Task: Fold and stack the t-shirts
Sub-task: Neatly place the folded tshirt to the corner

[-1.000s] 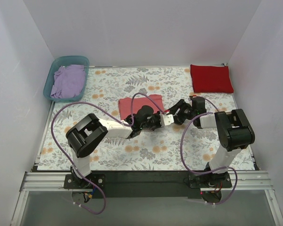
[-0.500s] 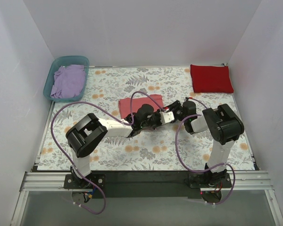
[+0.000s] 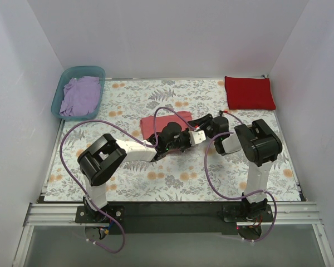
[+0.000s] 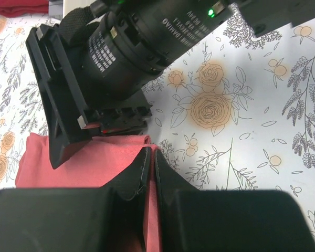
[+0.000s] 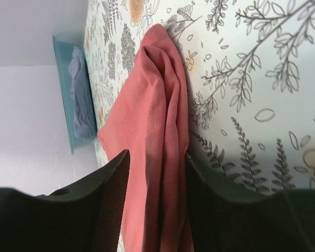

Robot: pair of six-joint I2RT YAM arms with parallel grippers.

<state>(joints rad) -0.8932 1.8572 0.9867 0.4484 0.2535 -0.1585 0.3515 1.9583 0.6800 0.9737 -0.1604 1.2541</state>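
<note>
Where both arms meet at table centre, the salmon-pink t-shirt (image 3: 164, 121) lies folded, long axis running 9 to 3 o'clock, its 3 o'clock end hidden beneath the wrists. Jaws of the left gripper (image 4: 150, 152): pressed together on its edge. Jaws of the right gripper (image 5: 156, 157): closing on a bunched fold. One deep red t-shirt (image 3: 249, 92), folded, 1 o'clock corner. One lavender t-shirt (image 3: 80, 95), crumpled inside the teal tub (image 3: 83, 70), 10 o'clock; outline indistinct.

Bright, even light; soft shadows
</note>
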